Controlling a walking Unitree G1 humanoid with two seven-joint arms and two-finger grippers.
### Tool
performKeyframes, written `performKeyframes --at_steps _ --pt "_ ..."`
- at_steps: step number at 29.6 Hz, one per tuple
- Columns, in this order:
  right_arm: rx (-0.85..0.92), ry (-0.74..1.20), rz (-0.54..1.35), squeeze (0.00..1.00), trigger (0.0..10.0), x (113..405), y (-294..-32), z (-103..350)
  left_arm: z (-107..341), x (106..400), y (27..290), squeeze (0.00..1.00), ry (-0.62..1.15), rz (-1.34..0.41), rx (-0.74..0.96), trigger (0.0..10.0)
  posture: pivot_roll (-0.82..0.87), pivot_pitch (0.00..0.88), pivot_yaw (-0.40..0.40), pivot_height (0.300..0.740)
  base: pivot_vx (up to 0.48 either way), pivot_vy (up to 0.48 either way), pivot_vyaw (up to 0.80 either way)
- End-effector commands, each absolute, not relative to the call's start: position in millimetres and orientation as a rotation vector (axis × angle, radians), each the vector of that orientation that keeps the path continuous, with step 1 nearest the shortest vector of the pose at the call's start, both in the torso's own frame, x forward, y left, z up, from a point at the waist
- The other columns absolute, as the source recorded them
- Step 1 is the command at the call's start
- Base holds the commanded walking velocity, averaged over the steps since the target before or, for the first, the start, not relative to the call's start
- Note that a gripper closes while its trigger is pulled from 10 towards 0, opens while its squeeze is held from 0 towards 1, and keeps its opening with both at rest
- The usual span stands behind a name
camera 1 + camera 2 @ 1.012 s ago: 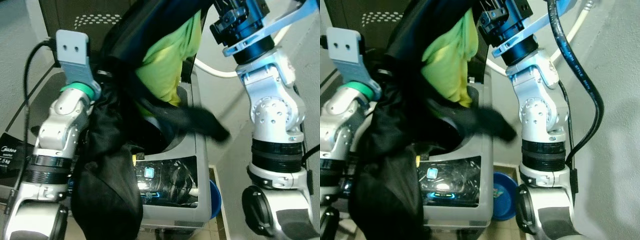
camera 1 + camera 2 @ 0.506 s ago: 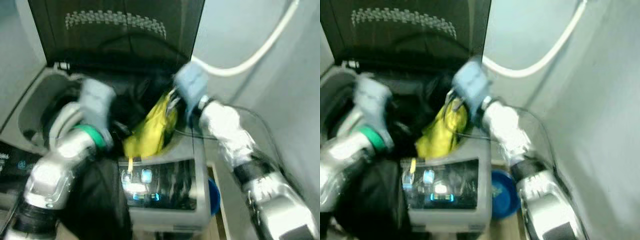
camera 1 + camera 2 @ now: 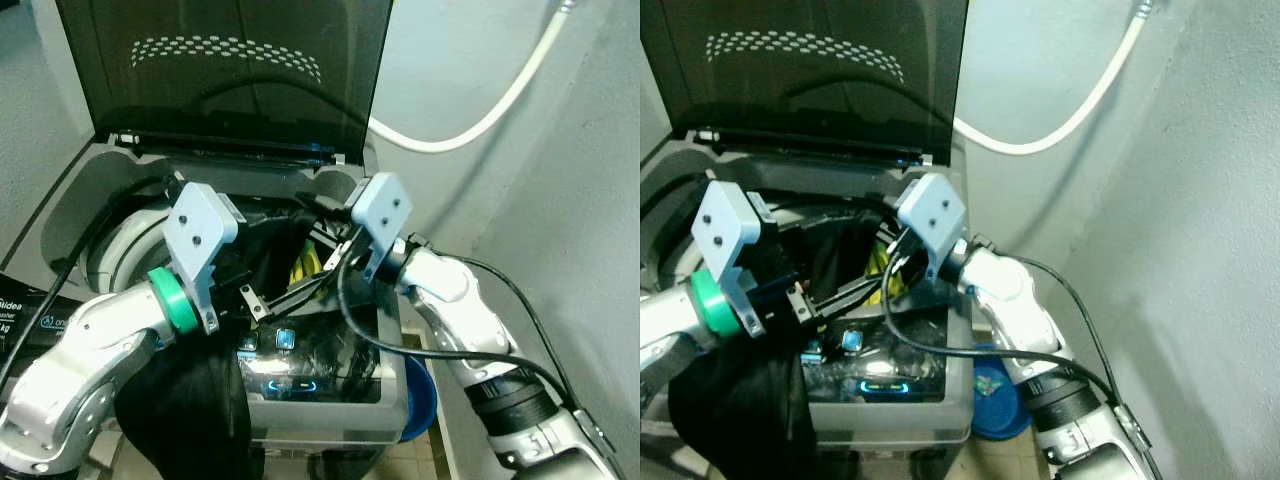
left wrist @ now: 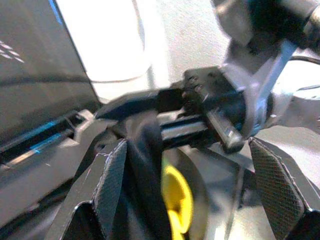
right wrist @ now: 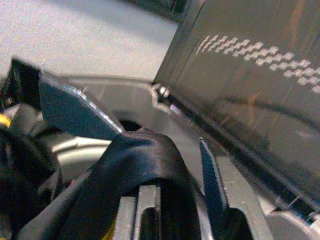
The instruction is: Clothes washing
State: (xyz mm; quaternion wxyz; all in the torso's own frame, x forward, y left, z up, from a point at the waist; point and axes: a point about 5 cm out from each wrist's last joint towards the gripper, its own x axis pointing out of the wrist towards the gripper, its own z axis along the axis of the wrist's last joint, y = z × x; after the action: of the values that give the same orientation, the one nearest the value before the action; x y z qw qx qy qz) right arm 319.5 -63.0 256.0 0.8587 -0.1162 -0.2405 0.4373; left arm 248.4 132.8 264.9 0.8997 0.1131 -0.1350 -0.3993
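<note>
- Left eye view: the top-loading washing machine (image 3: 330,385) stands with its dark lid (image 3: 225,75) raised at 12 o'clock, leaving the drum mouth open for loading. Both arms reach over that mouth. The left gripper (image 3: 262,303) comes in from 8 o'clock and the right gripper (image 3: 318,262) from 3 o'clock, their black fingers meeting over the front edge of the opening. The black garment (image 3: 265,262) lies bunched in the drum, with a yellow-green garment (image 3: 303,266) showing just beside it towards 3 o'clock. More black cloth (image 3: 190,400) hangs down the machine's front at 7 o'clock, outside the drum (so the load looks only partly in, by my reckoning). That hanging part runs long from 12 to 6 o'clock, over the rim and downward.
- Right eye view: the same layout; the lit control panel (image 3: 875,372) sits under the grippers, a white hose (image 3: 1060,115) curves along the wall at 1 o'clock, and a blue basin (image 3: 995,400) rests on the floor beside the machine at 5 o'clock.
- Left wrist view: the left gripper's fingers stand spread, a band of black cloth lying against one of them, with yellow below; whether it pinches anything I cannot tell.
- Right wrist view: a glossy black fold arches between the right gripper's fingers, which stand apart; a firm grasp cannot be confirmed. The fold's length runs across the fingers, from side to side.
</note>
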Motion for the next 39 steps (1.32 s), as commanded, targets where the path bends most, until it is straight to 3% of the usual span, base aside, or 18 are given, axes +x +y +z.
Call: performKeyframes --at_steps 1,8,15,17,19,25,29,33,35,36,39 --pt "-0.181 -0.576 0.893 0.0 10.0 316.0 -70.7 275.8 269.4 244.8 132.7 0.0 -0.317 -0.821 0.223 10.0 0.16 0.0 0.005 0.74 0.0 0.0 0.0" --pt "-0.194 -0.594 0.94 0.0 10.0 311.6 -74.6 283.8 273.8 244.7 133.1 0.0 -0.348 -0.802 0.212 10.0 0.17 0.0 0.0 0.74 0.0 0.0 0.0" --pt "-0.517 -0.51 1.158 0.0 10.0 296.7 -85.9 274.8 278.3 248.7 144.7 0.0 -0.347 -0.741 0.16 10.0 0.17 0.0 0.001 0.74 0.0 0.0 0.0" --pt "-0.66 -0.431 1.259 0.0 10.0 291.9 -98.4 269.6 281.9 262.8 160.3 0.0 -0.345 -0.595 0.169 10.0 0.17 0.0 0.001 0.74 0.0 0.0 0.0" --pt "-0.684 -0.413 1.285 0.0 10.0 290.3 -102.0 269.4 282.6 268.3 166.3 0.0 -0.338 -0.541 0.176 10.0 0.17 0.0 0.001 0.74 0.0 0.0 0.0" --pt "-0.655 -0.414 1.33 0.0 10.0 284.0 -108.2 280.7 281.4 295.6 202.0 0.0 -0.275 -0.248 0.244 10.0 0.16 0.0 0.011 0.74 0.0 0.0 0.0" --pt "-0.662 -0.406 1.347 0.0 10.0 283.0 -111.6 283.7 282.6 301.7 214.8 0.0 -0.26 -0.155 0.247 10.0 0.16 0.0 0.013 0.74 0.0 0.0 0.0" --pt "-0.602 -0.459 1.206 0.0 10.0 300.2 -125.6 301.0 292.3 305.1 230.8 0.0 -0.299 -0.009 0.213 10.0 0.16 0.0 0.012 0.74 0.0 0.0 0.0" --pt "-0.402 -0.583 1.026 0.0 10.0 313.5 -131.9 321.6 303.0 294.2 208.7 0.0 -0.392 -0.179 0.139 10.0 0.16 0.0 0.006 0.74 0.0 0.0 0.0" --pt "-0.402 -0.583 1.026 0.0 10.0 313.5 -131.9 321.6 303.0 294.2 208.7 0.0 -0.392 -0.179 0.139 10.0 0.16 0.0 0.006 0.74 0.0 0.0 0.0" --pt "-0.22 -0.652 0.865 0.0 10.0 322.2 -135.1 328.5 307.0 278.7 180.1 0.0 -0.457 -0.397 0.117 10.0 0.16 0.0 0.006 0.74 0.0 0.0 0.0"
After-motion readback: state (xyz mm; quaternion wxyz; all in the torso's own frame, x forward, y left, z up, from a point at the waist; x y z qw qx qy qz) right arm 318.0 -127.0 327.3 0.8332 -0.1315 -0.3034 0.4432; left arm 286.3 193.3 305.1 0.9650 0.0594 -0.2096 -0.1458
